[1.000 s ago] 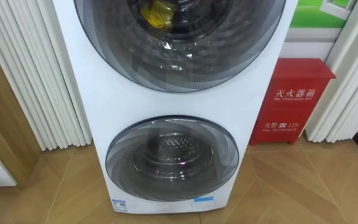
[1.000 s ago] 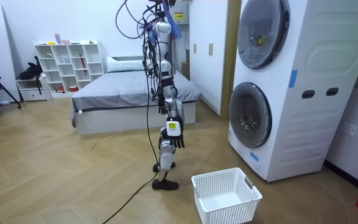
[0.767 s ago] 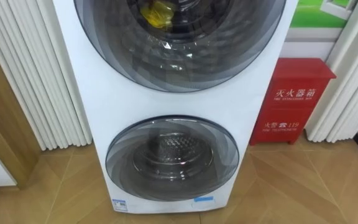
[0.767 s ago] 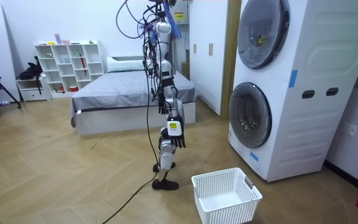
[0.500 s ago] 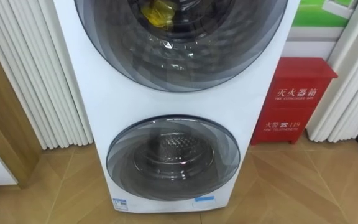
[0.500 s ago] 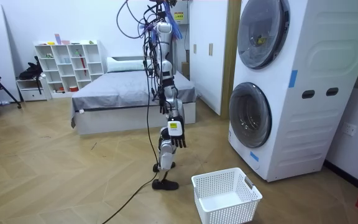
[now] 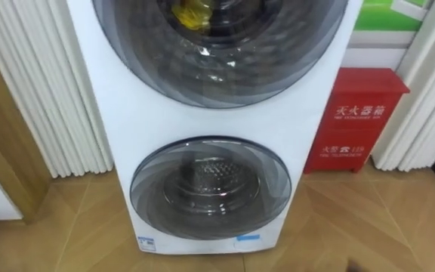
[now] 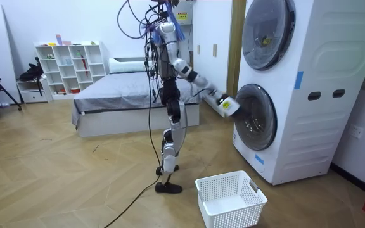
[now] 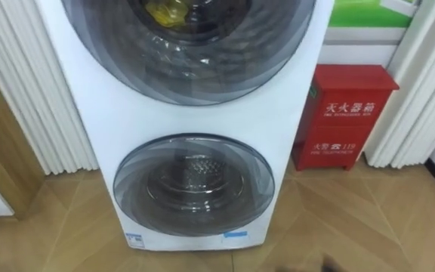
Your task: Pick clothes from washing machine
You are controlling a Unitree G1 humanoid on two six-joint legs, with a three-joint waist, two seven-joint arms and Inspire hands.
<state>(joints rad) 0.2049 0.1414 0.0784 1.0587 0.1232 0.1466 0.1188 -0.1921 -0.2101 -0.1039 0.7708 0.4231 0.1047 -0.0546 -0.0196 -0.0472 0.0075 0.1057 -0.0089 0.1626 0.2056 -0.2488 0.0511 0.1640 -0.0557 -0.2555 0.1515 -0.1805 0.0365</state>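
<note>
A white stacked washing machine (image 7: 138, 113) stands before me with two round dark glass doors, both closed. Behind the upper door (image 7: 217, 45) lies a yellow piece of clothing (image 7: 189, 13); the room view also shows the yellow clothing (image 8: 266, 42) through that door. The lower door (image 7: 210, 189) shows a bare steel drum. In the room view I stand a step from the machine, and my right hand (image 8: 227, 106) is stretched out at the left rim of the lower door (image 8: 256, 118).
A white laundry basket (image 8: 230, 199) sits on the wood floor beside my feet, below the lower door. A red cabinet (image 7: 357, 121) stands right of the machine. White curtains (image 7: 44, 91) hang on both sides. A bed (image 8: 132, 95) is behind me.
My right arm has swung up from hanging at my side and now reaches toward the lower door. The eye view has shifted slightly.
</note>
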